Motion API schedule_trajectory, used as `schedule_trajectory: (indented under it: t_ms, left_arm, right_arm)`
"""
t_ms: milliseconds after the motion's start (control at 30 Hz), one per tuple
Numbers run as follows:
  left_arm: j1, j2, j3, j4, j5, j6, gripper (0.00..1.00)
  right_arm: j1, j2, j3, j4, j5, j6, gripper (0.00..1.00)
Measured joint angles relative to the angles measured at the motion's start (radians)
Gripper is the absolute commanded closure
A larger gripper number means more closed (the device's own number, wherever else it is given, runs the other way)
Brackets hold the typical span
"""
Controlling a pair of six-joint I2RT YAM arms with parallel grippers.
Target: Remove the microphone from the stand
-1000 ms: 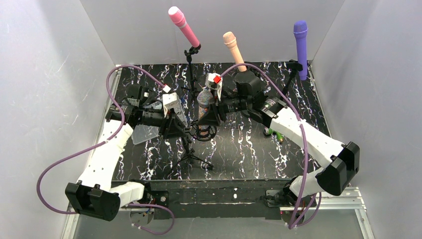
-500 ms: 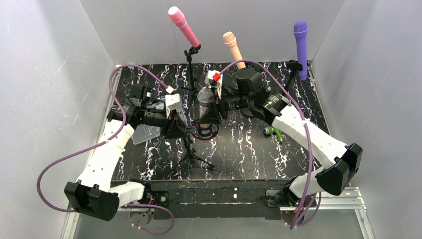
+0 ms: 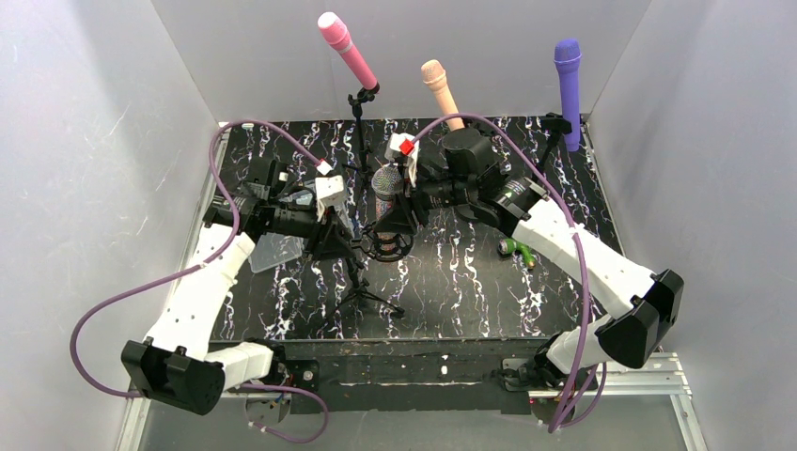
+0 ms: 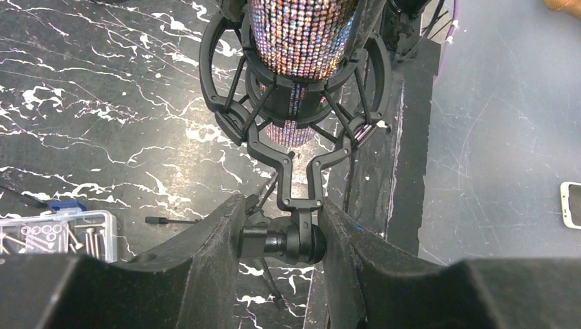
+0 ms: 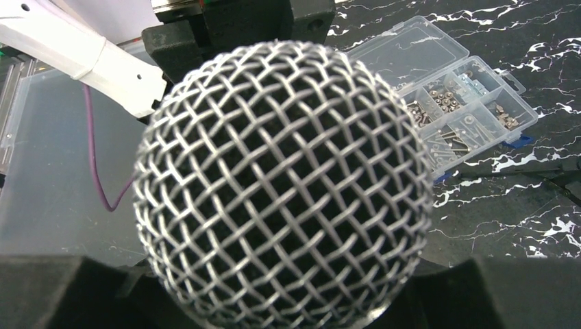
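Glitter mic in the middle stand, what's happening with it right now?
The left hand is clamped on the swivel joint just below the shock mount, bracing it. The right hand is closed around the microphone under its mesh head. The microphone sits in the shock mount's ring and is not yet lifted out.

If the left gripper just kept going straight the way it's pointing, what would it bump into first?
Most likely the shock mount right ahead, which cradles the microphone. The left gripper is clamped on the stand joint just before it.
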Motion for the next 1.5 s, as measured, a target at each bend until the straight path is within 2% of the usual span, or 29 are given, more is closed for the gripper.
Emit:
schedule_trajectory:
  t_ms: [133,167,200,267,433,600,667,733,1267,1367,1500]
  left_arm:
    - [-0.012,0.0,0.006,-0.003,-0.019,0.003,1.0]
    - [-0.012,0.0,0.007,-0.003,-0.021,0.003,0.95]
    - [-0.012,0.002,0.008,-0.003,-0.022,0.003,0.83]
    - [-0.013,0.011,0.018,-0.01,-0.029,-0.001,0.66]
    - [-0.021,0.059,0.072,-0.053,-0.054,-0.005,0.46]
    - [-0.03,0.109,0.114,-0.099,-0.129,0.018,0.21]
    - [-0.031,0.118,0.119,-0.107,-0.14,0.021,0.08]
    - [-0.032,0.118,0.122,-0.113,-0.148,0.024,0.02]
    - [-0.071,0.152,0.224,-0.104,-0.145,0.032,0.02]
    - [-0.089,0.183,0.23,-0.102,-0.137,0.038,0.08]
    - [-0.115,0.216,0.236,-0.105,-0.132,0.044,0.24]
  right_arm:
    - [0.0,0.007,0.011,-0.01,0.004,-0.006,0.99]
    - [0.0,0.008,0.011,-0.011,0.006,-0.007,0.99]
    - [0.0,0.008,0.011,-0.011,0.007,-0.008,0.99]
    - [0.0,0.008,0.011,-0.011,0.011,-0.011,0.99]
    - [0.0,0.008,-0.004,0.008,0.021,-0.019,0.99]
    - [-0.005,0.006,-0.006,0.038,0.043,-0.023,0.99]
    - [-0.007,0.005,-0.006,0.041,0.045,-0.022,0.99]
    - [-0.007,0.005,-0.006,0.041,0.045,-0.022,0.99]
    - [-0.007,-0.031,-0.071,0.091,0.043,-0.027,0.99]
    - [-0.007,-0.031,-0.074,0.097,0.042,-0.027,0.99]
    - [-0.007,-0.031,-0.074,0.099,0.04,-0.027,0.99]
